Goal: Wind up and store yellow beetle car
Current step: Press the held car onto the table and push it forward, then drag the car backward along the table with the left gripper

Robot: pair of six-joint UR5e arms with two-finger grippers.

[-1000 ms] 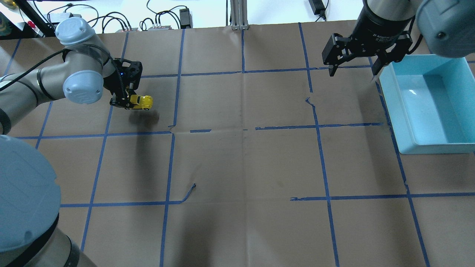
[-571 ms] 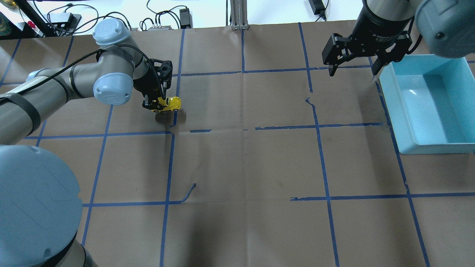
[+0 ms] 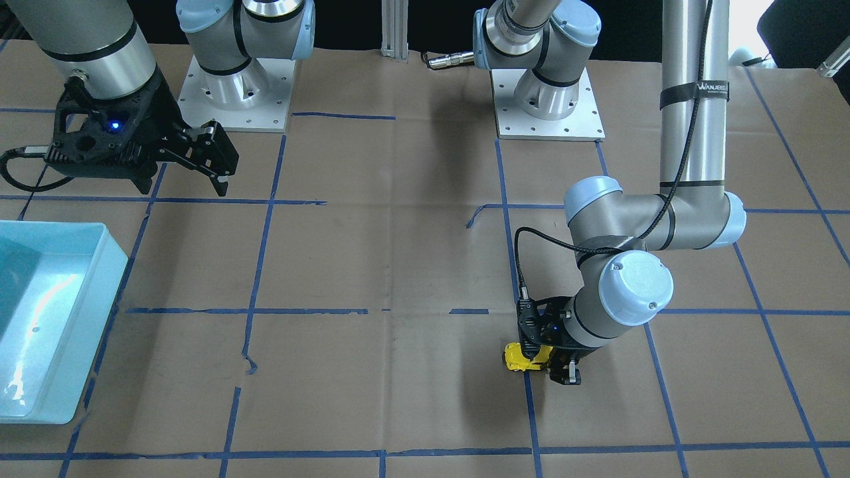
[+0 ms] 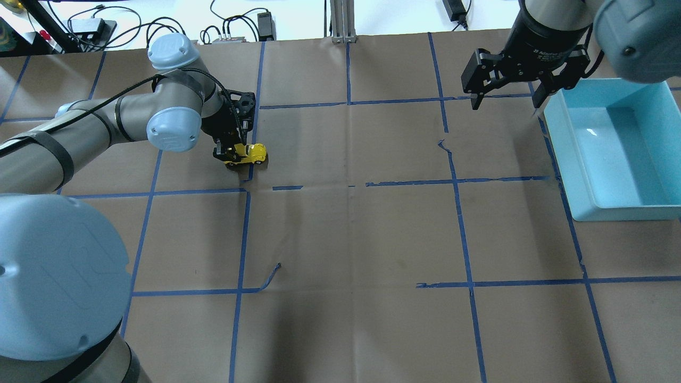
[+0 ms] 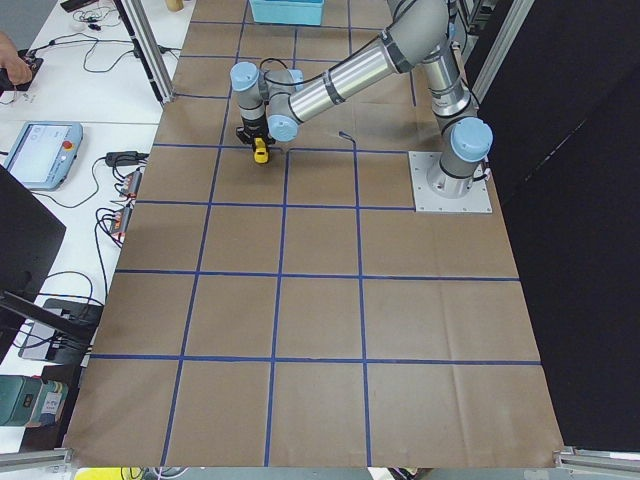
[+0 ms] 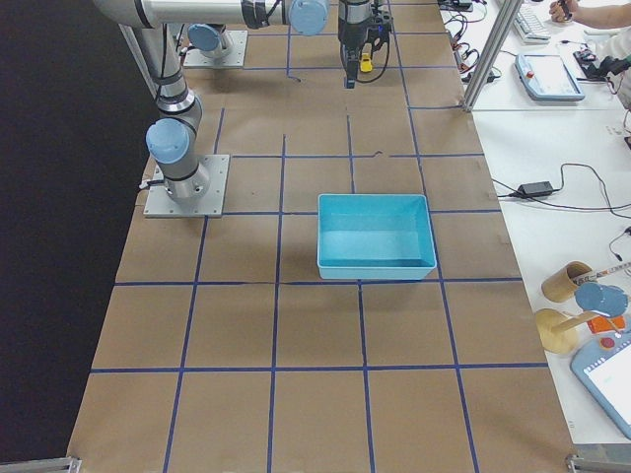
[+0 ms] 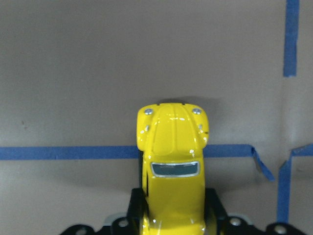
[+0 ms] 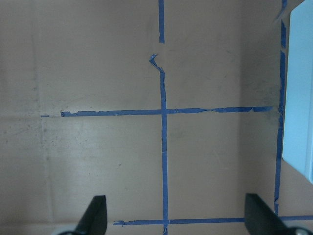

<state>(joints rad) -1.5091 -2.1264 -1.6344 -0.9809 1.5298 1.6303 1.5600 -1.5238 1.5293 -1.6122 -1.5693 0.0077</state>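
Observation:
The yellow beetle car (image 4: 249, 153) is a tiny glossy toy with dark windows. My left gripper (image 4: 234, 154) is shut on its rear, low over the brown table. The car's nose points toward the table's middle. In the left wrist view the car (image 7: 172, 161) sits between my fingers, over a blue tape line. It also shows in the front view (image 3: 521, 357), the exterior left view (image 5: 260, 151) and the exterior right view (image 6: 366, 63). My right gripper (image 4: 505, 101) is open and empty, high at the far right, beside the bin.
A light blue bin (image 4: 617, 149) stands at the right edge, also in the front view (image 3: 46, 325) and the exterior right view (image 6: 375, 236). Blue tape lines (image 4: 457, 181) grid the brown paper. Cables and boxes (image 4: 234, 26) lie beyond the far edge.
My left arm has carried the car rightward toward the table's middle and lowered it close to the surface. The right arm has not moved.

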